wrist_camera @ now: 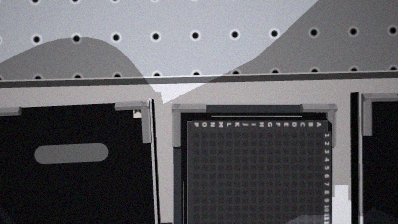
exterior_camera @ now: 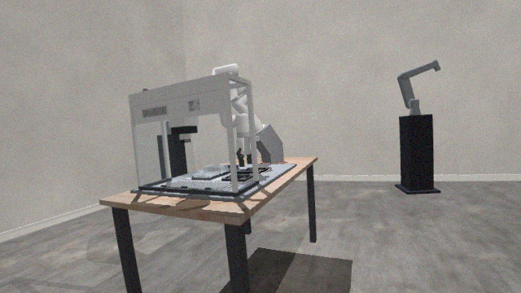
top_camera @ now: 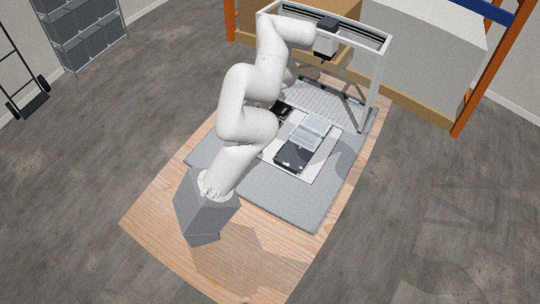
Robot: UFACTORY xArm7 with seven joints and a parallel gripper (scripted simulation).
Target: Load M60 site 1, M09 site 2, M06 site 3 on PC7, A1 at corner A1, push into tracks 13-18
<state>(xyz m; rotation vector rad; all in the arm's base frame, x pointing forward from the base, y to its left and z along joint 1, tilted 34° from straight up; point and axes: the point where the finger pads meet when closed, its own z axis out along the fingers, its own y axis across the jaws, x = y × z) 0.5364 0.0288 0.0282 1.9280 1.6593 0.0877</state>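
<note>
In the wrist view the carrier PC7 [wrist_camera: 260, 94] fills the lower frame, and part of it shows behind the arm in the top view [top_camera: 279, 109]. A dark 384-well plate, M60 [wrist_camera: 255, 170], lies flat inside the locators of the middle visible site. Its A column and row 1 meet at the top right. The sites to its left [wrist_camera: 75, 190] and right [wrist_camera: 380, 165] are black and empty; the left one shows an oval slot. My gripper [exterior_camera: 244, 156] hangs open and empty just above the carrier. Its fingers are out of the wrist view.
The dotted grey apron [wrist_camera: 200, 20] lies beyond the carrier. The ribbed rails [top_camera: 321, 101] sit under the white instrument frame [top_camera: 381, 72]. On the pale nest pad [top_camera: 325, 156] stand a black item [top_camera: 293, 157] nearest the base and clear plates [top_camera: 310, 131] behind it.
</note>
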